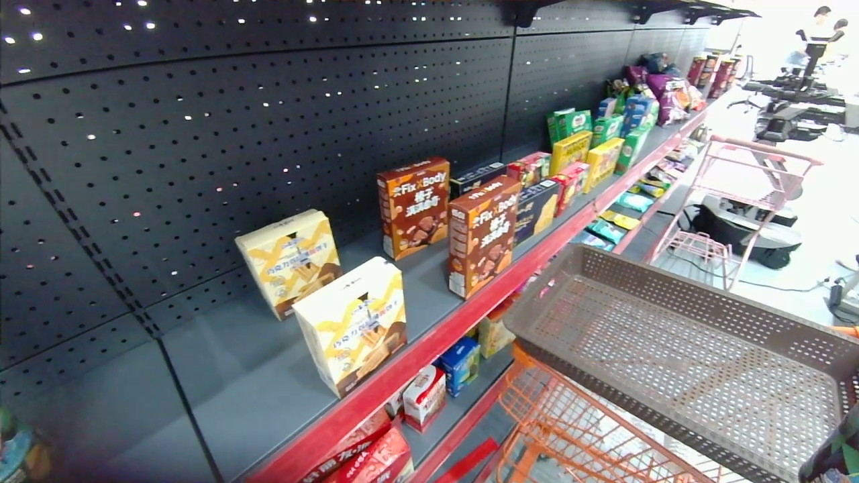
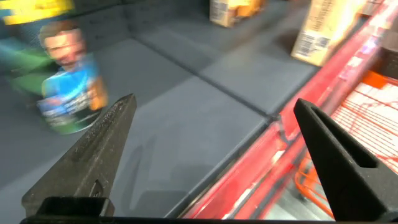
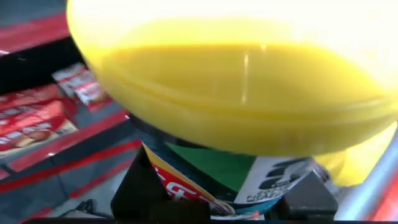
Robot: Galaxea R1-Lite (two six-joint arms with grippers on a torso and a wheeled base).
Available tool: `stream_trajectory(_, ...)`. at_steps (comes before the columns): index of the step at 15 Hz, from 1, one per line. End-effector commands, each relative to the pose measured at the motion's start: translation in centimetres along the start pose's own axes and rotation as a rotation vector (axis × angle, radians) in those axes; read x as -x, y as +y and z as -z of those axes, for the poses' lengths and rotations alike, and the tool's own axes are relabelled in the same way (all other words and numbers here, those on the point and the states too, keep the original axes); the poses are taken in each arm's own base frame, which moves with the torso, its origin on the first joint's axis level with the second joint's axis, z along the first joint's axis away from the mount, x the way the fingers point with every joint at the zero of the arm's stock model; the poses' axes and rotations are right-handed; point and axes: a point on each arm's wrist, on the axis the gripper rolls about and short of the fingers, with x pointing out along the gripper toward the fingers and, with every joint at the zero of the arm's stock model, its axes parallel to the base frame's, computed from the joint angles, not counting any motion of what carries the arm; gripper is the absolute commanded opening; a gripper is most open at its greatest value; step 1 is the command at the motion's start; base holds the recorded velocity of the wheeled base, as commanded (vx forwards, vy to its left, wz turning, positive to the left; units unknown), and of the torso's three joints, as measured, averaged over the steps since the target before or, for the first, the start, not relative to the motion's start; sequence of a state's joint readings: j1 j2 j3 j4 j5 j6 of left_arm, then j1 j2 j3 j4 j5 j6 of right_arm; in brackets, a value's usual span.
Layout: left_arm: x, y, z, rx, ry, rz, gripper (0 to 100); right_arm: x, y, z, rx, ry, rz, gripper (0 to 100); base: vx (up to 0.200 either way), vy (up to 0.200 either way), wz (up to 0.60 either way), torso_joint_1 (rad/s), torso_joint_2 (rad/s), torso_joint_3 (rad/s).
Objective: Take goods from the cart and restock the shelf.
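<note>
The left gripper [image 2: 214, 102] hung over the grey shelf [image 2: 186, 124] with its two dark fingers [image 2: 93, 162] spread wide apart and nothing between them; a round canister [image 2: 65, 84] with a blue and green label, too blurred to read, stood on the shelf boards just beyond one fingertip. Two pale boxes [image 2: 320, 34] stood farther along the shelf, one close to its red front edge [image 2: 261, 168]; past that edge showed the orange wire of the cart [image 2: 367, 106].

Bare shelf [image 1: 221, 376] floor left of the cream boxes [image 1: 352, 322], open up to a blue can [image 2: 68, 93]; brown boxes [image 1: 482, 235] crowd the right.
</note>
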State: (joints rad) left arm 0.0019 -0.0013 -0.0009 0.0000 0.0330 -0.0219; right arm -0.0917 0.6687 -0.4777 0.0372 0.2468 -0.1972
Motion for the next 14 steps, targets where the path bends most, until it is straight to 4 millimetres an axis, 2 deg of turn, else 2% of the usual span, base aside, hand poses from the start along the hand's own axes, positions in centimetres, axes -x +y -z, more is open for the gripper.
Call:
stream_trajectory(1, 0.00, 0.00, -0.02, 0.001, 0.001, 0.000, 100, 0.16, 0.10, 0.03, 0.005, -0.009, -0.009, 0, 0.000, 0.000, 0.60, -0.002, 0.03, 0.007)
stream_trajectory(7, -0.02, 0.00, 0.02, 0.001, 0.002, 0.000, 100, 0.23, 0.22, 0.22, 0.008, -0.013, -0.022, 0, 0.000, 0.000, 0.60, 0.000, 0.01, 0.004)
stream_trajectory(11, -0.02, 0.00, 0.02, -0.001, 0.002, 0.000, 100, 0.67, 0.39, 0.48, 0.014, -0.030, -0.023, 0, 0.000, 0.000, 0.00, 0.000, 0.00, 0.000)
stream_trajectory(14, 0.00, 0.00, -0.02, 0.001, 0.001, 0.000, 100, 0.76, 0.45, 0.54, 0.017, -0.036, -0.029, 0, 0.000, 0.000, 0.00, 0.124, -0.26, -0.150)
